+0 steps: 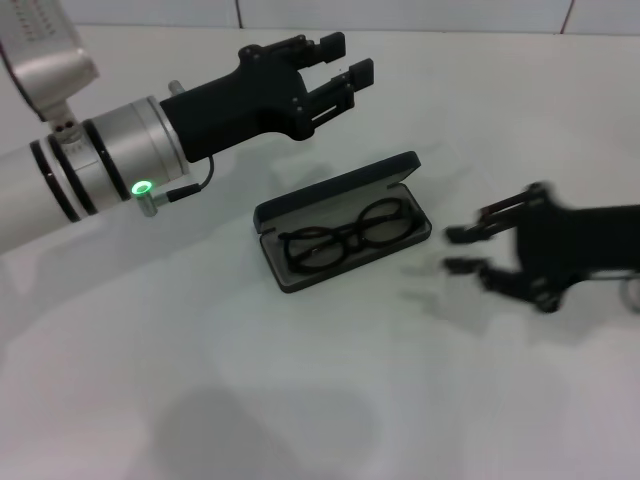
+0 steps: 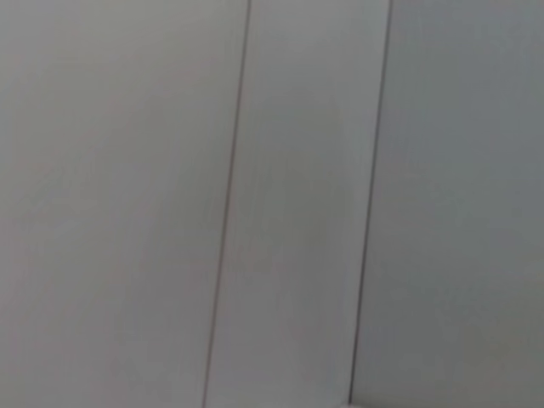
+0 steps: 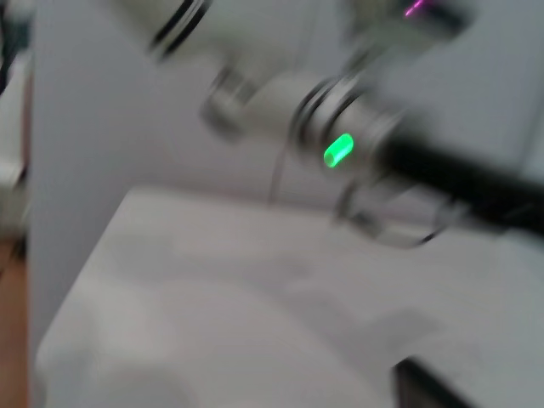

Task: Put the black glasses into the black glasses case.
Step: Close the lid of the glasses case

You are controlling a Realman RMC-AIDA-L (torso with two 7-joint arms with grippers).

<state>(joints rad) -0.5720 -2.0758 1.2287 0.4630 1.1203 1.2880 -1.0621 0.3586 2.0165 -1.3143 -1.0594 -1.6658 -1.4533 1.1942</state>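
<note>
The black glasses case [image 1: 341,190] lies open in the middle of the white table, lid tilted back, grey lining showing. The black glasses [image 1: 348,234] lie inside its tray, lenses up. My left gripper [image 1: 352,65] is open and empty, held above the table behind and left of the case. My right gripper [image 1: 458,250] is open and empty, low over the table just right of the case, fingers pointing at it. In the right wrist view the left arm [image 3: 340,136] shows blurred, and a dark corner [image 3: 442,387] of the case.
The white table [image 1: 300,400] spreads all around the case. A white tiled wall [image 2: 255,204] fills the left wrist view. The table's edge and a floor strip [image 3: 13,340] show in the right wrist view.
</note>
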